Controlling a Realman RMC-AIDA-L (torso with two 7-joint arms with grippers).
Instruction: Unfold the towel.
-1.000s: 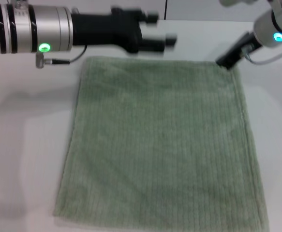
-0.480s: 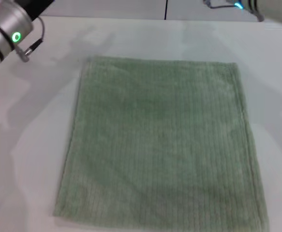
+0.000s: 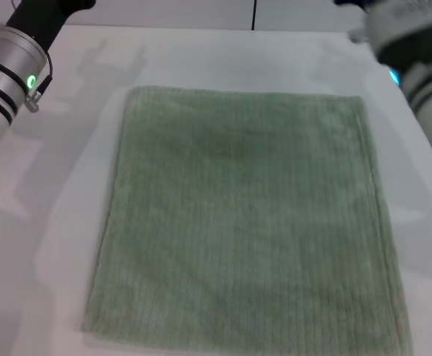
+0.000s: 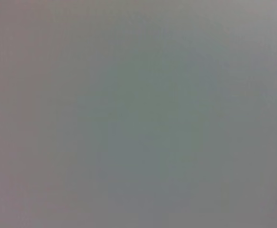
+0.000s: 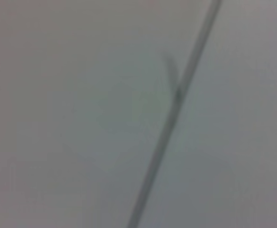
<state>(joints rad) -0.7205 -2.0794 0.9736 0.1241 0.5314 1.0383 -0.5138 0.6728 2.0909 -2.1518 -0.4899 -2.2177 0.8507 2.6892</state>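
Tabletop (image 3: 45, 222), plain white, carries the sage-green ribbed terry towel (image 3: 245, 222), spread flat. Both arms sit off the towel's far corners, left arm (image 3: 8, 67) and right arm (image 3: 416, 52); the left hand looks open, going by its shadow; the right hand is unseen, so I cannot tell its state.

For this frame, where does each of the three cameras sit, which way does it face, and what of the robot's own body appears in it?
Head view: on the robot's head, looking forward and down at the flat sage-green ribbed terry towel on the white table; the left arm and right arm show at the top corners, their pincers out of frame.
Left wrist view: on the left wrist, facing a plain pale surface; no body part shows.
Right wrist view: on the right wrist, facing a pale surface crossed by a dark line; no body part shows.
Shared: both wrist views show neither towel nor pincer.
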